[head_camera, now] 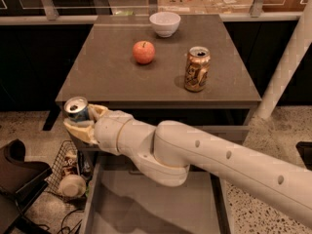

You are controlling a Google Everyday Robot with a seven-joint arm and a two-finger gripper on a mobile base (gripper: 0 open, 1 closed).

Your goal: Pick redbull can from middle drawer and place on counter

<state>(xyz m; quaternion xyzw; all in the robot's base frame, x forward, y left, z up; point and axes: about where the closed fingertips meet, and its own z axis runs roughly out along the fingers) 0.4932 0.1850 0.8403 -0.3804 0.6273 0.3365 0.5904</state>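
Observation:
My gripper [80,118] is shut on the redbull can [76,109], a slim blue-and-silver can with a silver top. It holds the can upright in the air at the front left corner of the counter [117,77], level with the counter's edge. The white arm reaches in from the lower right across the open middle drawer [161,208], whose grey floor shows below the arm.
On the counter stand a larger gold-brown can [197,68], a red apple [144,52] and a white bowl [165,23]. A wire basket with clutter [68,172] and a dark chair [17,179] sit on the floor at left. A white post [287,67] stands at right.

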